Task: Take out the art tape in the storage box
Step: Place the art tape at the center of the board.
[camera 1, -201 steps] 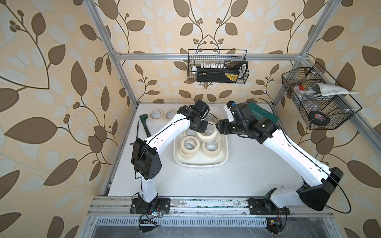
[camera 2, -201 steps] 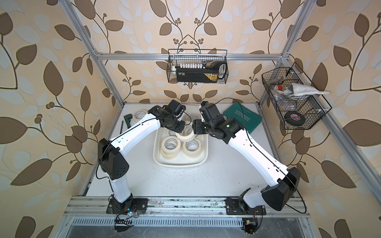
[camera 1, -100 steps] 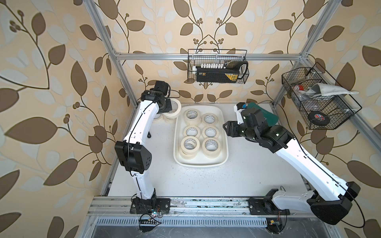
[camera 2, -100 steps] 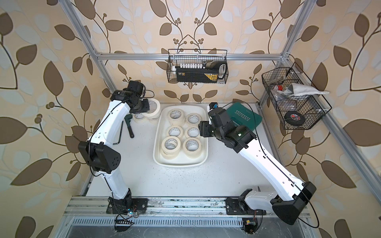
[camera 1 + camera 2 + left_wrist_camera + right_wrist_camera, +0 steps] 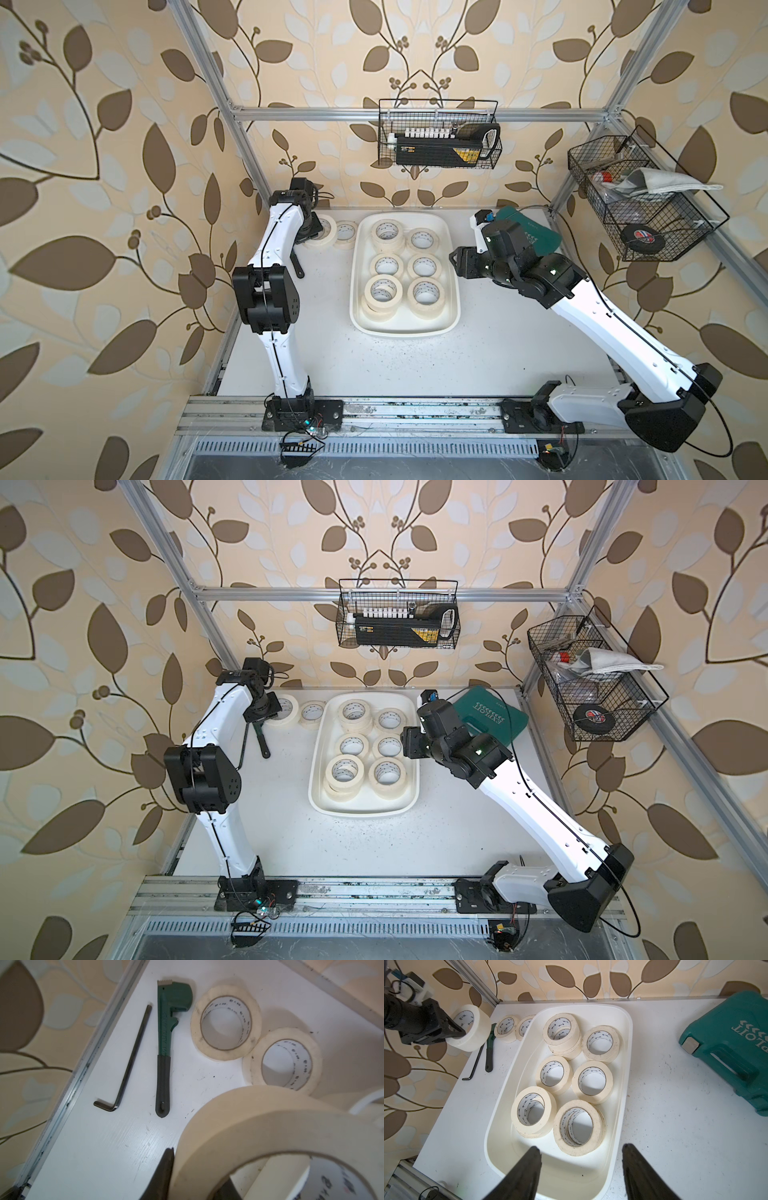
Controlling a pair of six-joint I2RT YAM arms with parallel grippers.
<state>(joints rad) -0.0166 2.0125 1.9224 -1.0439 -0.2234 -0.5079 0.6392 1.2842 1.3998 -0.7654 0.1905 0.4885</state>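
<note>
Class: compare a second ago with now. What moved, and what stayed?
The left gripper, shut on a tape roll, carried it out of the storage box to the far left corner of the table. The right gripper, open and empty, barely moved, staying by the right side of the box. The box, its remaining rolls and the two rolls on the table stayed put.

Your 2 arms match: left arm (image 5: 276,237) and right arm (image 5: 615,328) wear white shells, black joint housings, and a thin black cable down each.
</note>
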